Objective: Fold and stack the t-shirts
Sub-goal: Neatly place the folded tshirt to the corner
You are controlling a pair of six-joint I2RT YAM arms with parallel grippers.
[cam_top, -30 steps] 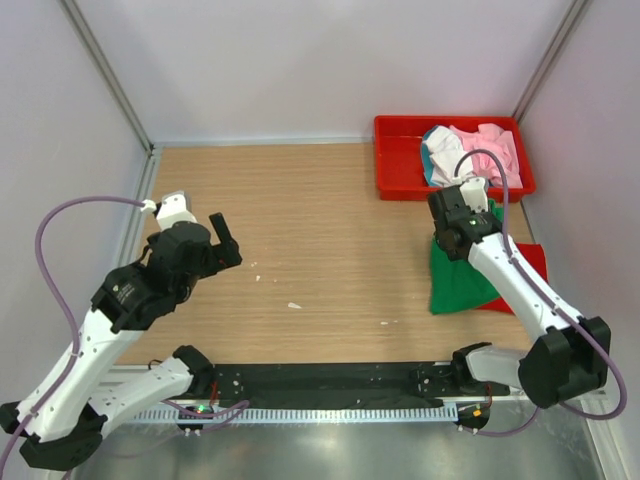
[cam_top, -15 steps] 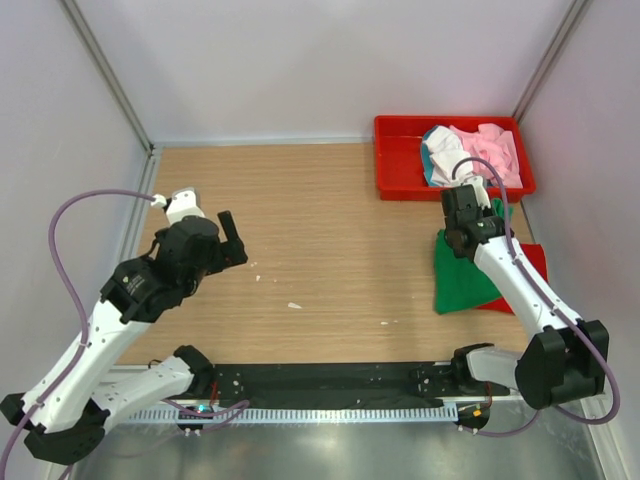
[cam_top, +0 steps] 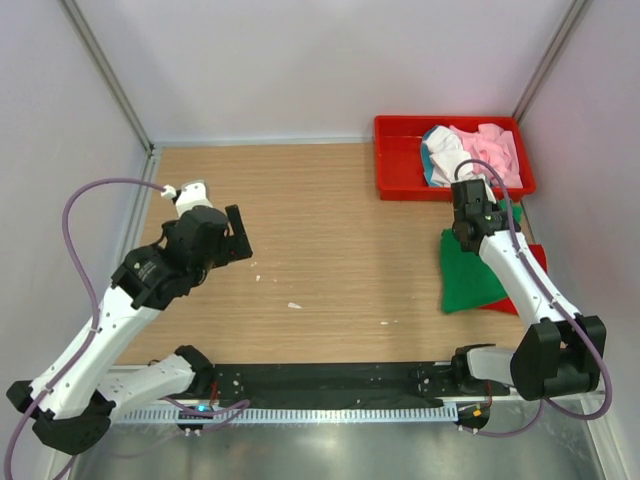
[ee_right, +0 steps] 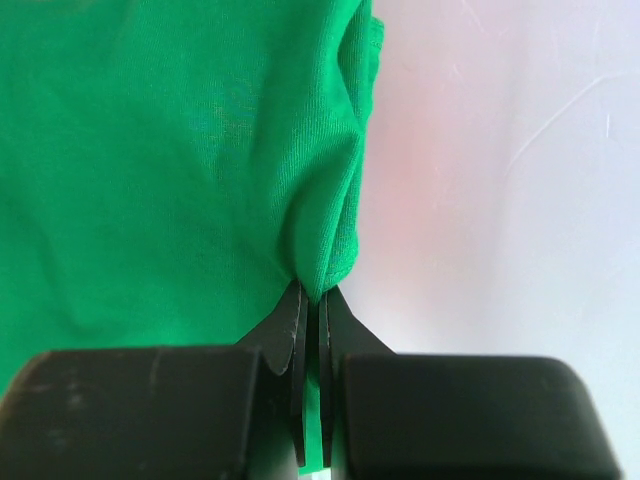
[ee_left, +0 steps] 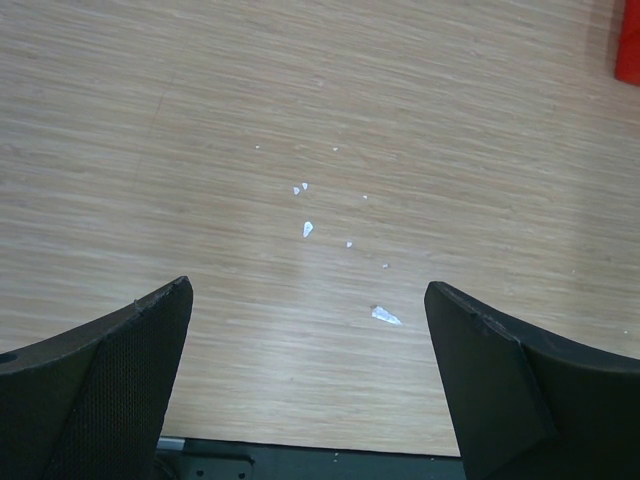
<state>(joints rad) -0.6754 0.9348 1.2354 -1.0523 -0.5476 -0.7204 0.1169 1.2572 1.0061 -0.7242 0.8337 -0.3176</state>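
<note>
The counter (cam_top: 330,250) is hemmed in by pale walls on the left, far and right sides, and a black strip (cam_top: 320,378) runs along its near edge between the two arm bases. The widest run of open wood lies through the middle, between the left end effector (cam_top: 236,236) and the green t-shirt (cam_top: 468,280). It is marked only by a few small white flecks (ee_left: 308,229).

The right side is crowded. One red tray (cam_top: 400,165) sits in the far right corner, close to the far and right walls. One green t-shirt lies just near of it, along the right edge, and partly covers one red t-shirt (cam_top: 533,262), whose right part shows close to the right wall.

In the tray there is a heap of pale pink cloth (cam_top: 490,145), white cloth (cam_top: 445,150) and a teal edge (cam_top: 428,165). How many shirts make up the heap cannot be told.

There are two arms. The left end effector hangs over the left half of the counter with its fingers (ee_left: 110,370) spread wide apart and nothing between them. The right end effector (ee_right: 310,305) is at the far end of the green t-shirt, just near of the tray. Its fingers are pressed together on a bunched fold at the shirt's edge, with the pale wall showing beside it in the wrist view.
</note>
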